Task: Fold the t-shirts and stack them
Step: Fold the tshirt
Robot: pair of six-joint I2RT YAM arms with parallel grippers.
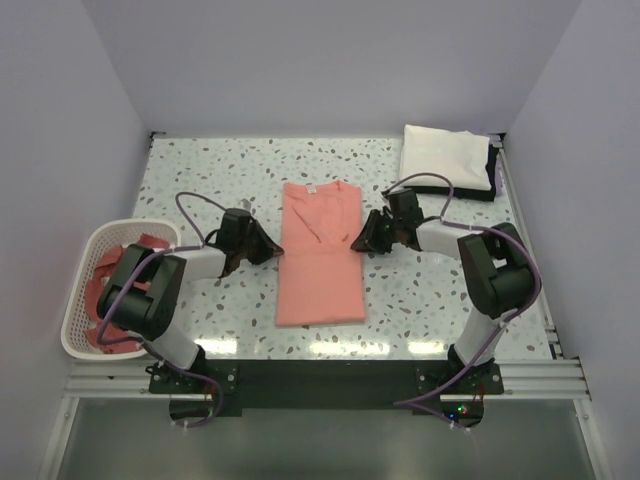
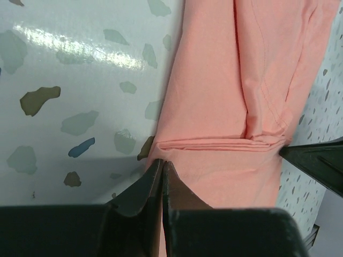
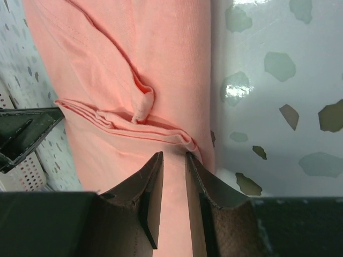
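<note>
More shirts (image 1: pixel 108 268) wait crumpled in the basket (image 1: pixel 72 318) at near left. Mid-table, one shirt (image 1: pixel 318 255) lies folded into a long strip, with one end already folded crosswise to the middle. The left gripper (image 1: pixel 268 248) is pinched shut on its left edge, while the right gripper (image 1: pixel 358 240) has jaws slightly apart at the right edge, hold unclear. No pink stack shows, only a white pile (image 1: pixel 445 160) far right.

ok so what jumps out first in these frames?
A salmon-pink t-shirt, folded into a long strip, lies mid-table. The left gripper pinches one edge and the right gripper sits slightly open at the opposite edge, where a crease runs across it. A white lattice basket at the table's left edge holds more pink shirts, and a white folded cloth sits in the far right corner.
</note>
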